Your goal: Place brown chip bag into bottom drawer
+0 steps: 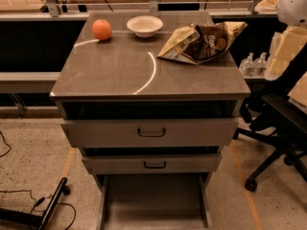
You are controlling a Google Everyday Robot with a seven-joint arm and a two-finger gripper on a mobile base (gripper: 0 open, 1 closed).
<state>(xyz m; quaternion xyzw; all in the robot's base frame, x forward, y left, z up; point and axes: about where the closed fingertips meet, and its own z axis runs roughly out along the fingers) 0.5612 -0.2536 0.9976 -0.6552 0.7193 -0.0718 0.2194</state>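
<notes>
Starting out — brown chip bag point(201, 42) ungrasped on surface point(120, 71), bottom drawer point(153, 200) open below it; gripper point(288, 51) right of it — state unclear.

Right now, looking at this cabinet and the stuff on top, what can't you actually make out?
Gripper: in the camera view, at the upper right with the pale arm parts; its state is unclear.
Bottom drawer: its front end is cut off by the lower edge.
Chip bag: lettering too small to read.
Top drawer: inside lost in shadow under the tabletop.
</notes>
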